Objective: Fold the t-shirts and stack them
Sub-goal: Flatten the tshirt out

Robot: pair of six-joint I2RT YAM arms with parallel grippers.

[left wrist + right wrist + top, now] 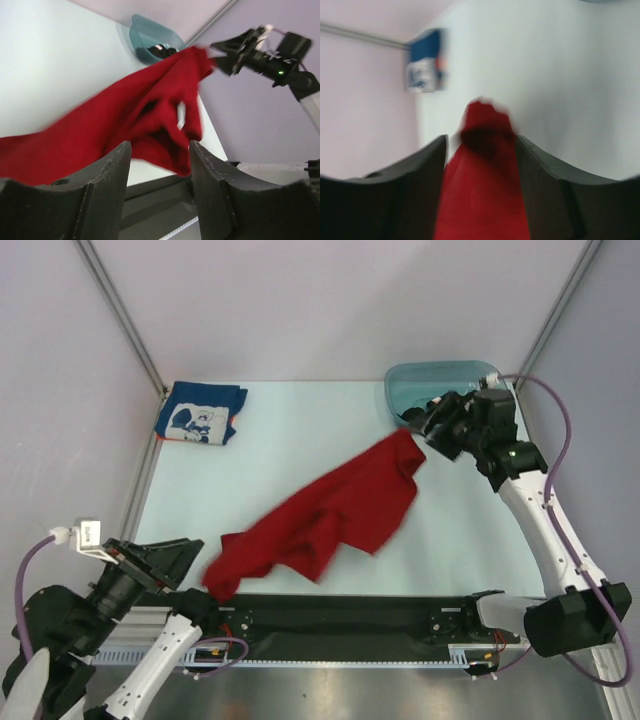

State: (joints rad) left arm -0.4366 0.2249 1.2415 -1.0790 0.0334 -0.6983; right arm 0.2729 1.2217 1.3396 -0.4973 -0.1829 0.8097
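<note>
Two sets of jaws stand spread: our left gripper [159, 147] at the near end of the plain bright red cloth t-shirt [330, 510], our right gripper [480, 140] with its far corner between the fingers. It stretches diagonally over the pale table [300, 420], near the teal plastic tub [440, 380].

- Top external sits high up behind the arm bases, looking down and forward. It is far enough back to take in the whole table [200, 500] and both arms.
- Left wrist is high over the table, peering out between its own fingers [100, 195]. It faces up-table and to the right, towards the teal tub [145, 37] and the right gripper [216, 54].
- Right wrist looks out between its fingers [410, 185] towards the far left corner. The view is blurred, with the blue t-shirt [426, 62] in sight.
- All three views share the red t-shirt [330, 515].
</note>
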